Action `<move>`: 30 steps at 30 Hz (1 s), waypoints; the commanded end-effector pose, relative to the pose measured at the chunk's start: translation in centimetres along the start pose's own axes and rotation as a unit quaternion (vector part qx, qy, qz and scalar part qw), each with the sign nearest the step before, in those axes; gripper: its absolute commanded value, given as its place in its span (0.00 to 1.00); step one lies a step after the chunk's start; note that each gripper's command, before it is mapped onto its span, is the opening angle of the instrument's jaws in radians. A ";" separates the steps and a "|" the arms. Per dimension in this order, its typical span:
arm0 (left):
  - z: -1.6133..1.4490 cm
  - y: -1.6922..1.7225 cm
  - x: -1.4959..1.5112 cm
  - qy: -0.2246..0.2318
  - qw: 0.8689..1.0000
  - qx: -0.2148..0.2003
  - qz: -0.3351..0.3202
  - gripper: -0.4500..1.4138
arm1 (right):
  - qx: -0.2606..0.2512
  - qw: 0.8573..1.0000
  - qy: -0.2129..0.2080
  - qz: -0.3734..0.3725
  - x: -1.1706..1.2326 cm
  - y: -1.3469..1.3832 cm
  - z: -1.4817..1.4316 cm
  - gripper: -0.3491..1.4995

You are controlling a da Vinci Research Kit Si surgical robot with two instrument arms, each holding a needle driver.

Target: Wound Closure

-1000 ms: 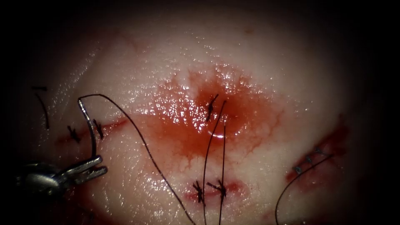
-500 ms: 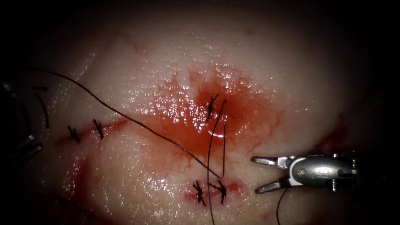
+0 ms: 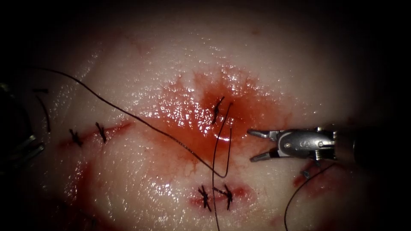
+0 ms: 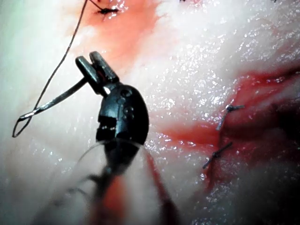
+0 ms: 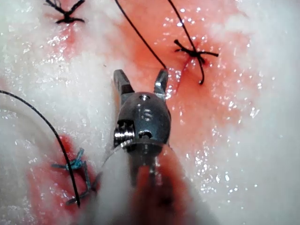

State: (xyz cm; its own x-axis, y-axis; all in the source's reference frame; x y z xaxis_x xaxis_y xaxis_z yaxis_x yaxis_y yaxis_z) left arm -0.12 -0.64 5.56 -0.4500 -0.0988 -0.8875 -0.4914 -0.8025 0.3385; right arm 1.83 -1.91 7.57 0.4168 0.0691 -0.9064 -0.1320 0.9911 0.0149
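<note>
**Needle gripped at left, right tool empty**

The left arm's dark-jawed tool (image 4: 97,65) pinches the thin curved steel needle (image 4: 56,99), clear of the glistening pale tissue (image 3: 141,171). Black thread (image 3: 128,115) trails from it. The right arm's silver tool (image 3: 256,145), jaws spread, holds nothing beside that thread.

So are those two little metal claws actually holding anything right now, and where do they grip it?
The left tool holds the curved needle near one end, clear of the tissue, thread trailing from it. The right tool, jaws open, holds nothing.
</note>
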 end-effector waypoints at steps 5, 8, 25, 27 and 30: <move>0.10 0.06 -0.06 0.004 1.000 -0.002 0.000 0.00 | 0.000 1.000 0.004 -0.001 -0.06 -0.02 0.42 0.95; 0.11 0.07 -0.07 0.005 1.000 -0.002 0.000 0.00 | -0.002 1.000 0.003 -0.003 -0.02 -0.01 0.52 0.95; 0.24 0.16 -0.05 0.018 1.000 -0.007 0.003 0.00 | -0.017 0.999 -0.028 -0.013 -0.11 -0.09 0.41 0.00; 0.28 0.17 -0.08 0.018 1.000 -0.009 0.003 0.00 | -0.009 0.999 -0.030 -0.006 -0.09 -0.16 0.31 0.00; 0.34 0.19 -0.14 0.018 1.000 -0.013 0.004 0.00 | 0.002 0.999 -0.030 -0.010 -0.01 -0.32 0.10 0.00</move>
State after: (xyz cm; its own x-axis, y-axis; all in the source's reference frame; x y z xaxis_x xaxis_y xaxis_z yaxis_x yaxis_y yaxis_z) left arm -0.37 -0.58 5.82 -0.4290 -0.1243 -0.8947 -0.4692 -0.8157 0.3383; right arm 1.90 -2.14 7.57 0.4745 0.0542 -0.8786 -0.1217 0.9926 -0.0045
